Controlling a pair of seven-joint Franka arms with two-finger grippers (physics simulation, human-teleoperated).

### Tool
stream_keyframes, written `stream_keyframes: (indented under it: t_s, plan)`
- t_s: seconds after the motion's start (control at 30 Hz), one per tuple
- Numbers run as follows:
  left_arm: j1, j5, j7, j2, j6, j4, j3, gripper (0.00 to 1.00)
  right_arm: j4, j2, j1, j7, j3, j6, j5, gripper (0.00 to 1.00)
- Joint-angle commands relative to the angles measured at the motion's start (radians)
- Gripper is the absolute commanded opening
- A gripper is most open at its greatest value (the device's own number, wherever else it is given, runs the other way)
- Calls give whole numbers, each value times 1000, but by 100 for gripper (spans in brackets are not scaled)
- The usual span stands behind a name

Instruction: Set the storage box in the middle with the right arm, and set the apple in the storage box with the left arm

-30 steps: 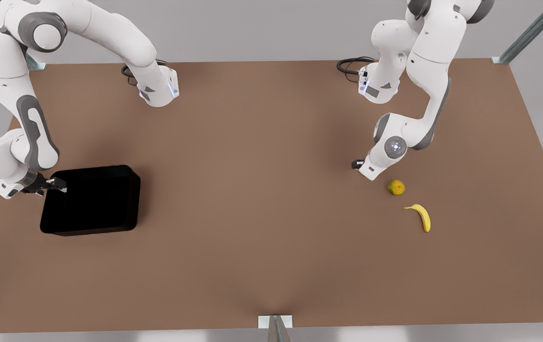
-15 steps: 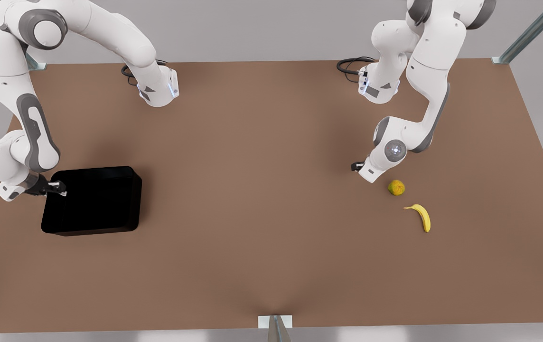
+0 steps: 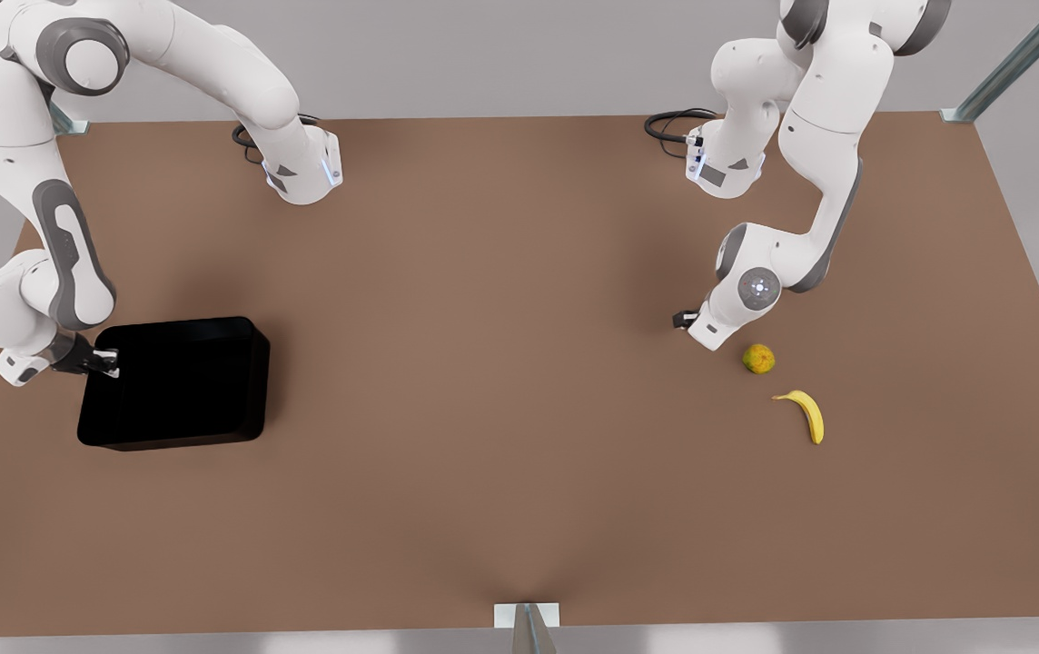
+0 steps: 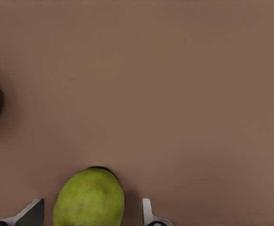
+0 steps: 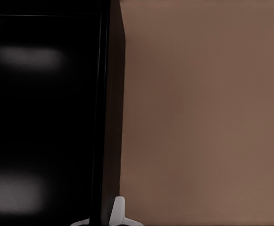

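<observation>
The right gripper point(image 3: 106, 363) pinched the box point(image 3: 179, 381) wall at the front view's left, while the left gripper point(image 4: 92, 214) stood spread around the apple point(image 4: 89, 197).

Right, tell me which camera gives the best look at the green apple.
The left wrist view: the apple sits large between the left gripper and its open fingers, green skin plain. In the front view it is hidden under that arm's wrist, near the mottled fruit. The right wrist view looks at the black box instead.
</observation>
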Motion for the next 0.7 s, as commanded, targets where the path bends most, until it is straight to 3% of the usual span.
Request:
stream_keyframes:
  t_s: [0.0,0.23,0.37,0.5,0.67]
  plan:
    - [0,0,1,0,-1,0,0,100,2,0,0,-1,0,-2,-1,21]
    - [2,0,-1,6,-1,5,0,100,31,-14,14,-1,0,-55,0,21]
    - [2,0,2,-2,-7,5,-1,100,158,-55,15,1,43,-248,6,21]
    - [6,0,2,-2,-10,5,-1,100,183,-110,21,163,215,-357,9,21]
    - [5,0,2,-2,-10,5,-1,100,215,-126,353,565,226,-411,8,21]
